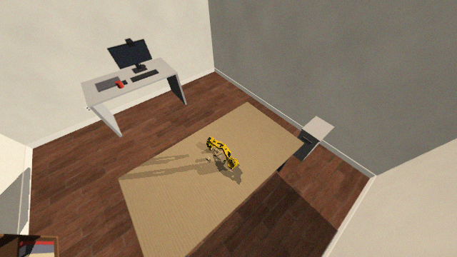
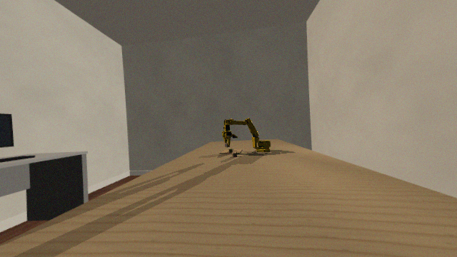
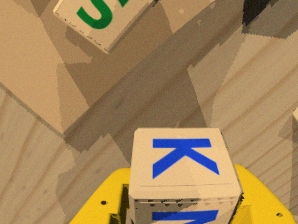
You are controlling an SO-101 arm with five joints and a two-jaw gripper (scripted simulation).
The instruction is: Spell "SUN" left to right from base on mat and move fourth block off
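My gripper [image 3: 182, 204] [image 2: 227, 145] is shut on a pale block [image 3: 175, 188] and holds it above the table. That block shows a blue K on one face and part of another blue letter, cut off, on the face below. The thin tan mat [image 3: 22, 60] lies at the upper left of the wrist view, one corner pointing down. A pale block with a green S [image 3: 111, 32] is over the mat, cut off by the top edge. The gripper is beyond the mat's edge in this view. The other letters cannot be read.
Another pale block [image 3: 296, 114] barely enters at the right edge of the wrist view. Small blocks [image 2: 230, 150] [image 2: 234, 155] stand below and beside the gripper in the exterior view. One block [image 1: 208, 158] shows beside the arm in the top view. The arm's shadows cross the wooden table [image 1: 171, 210].
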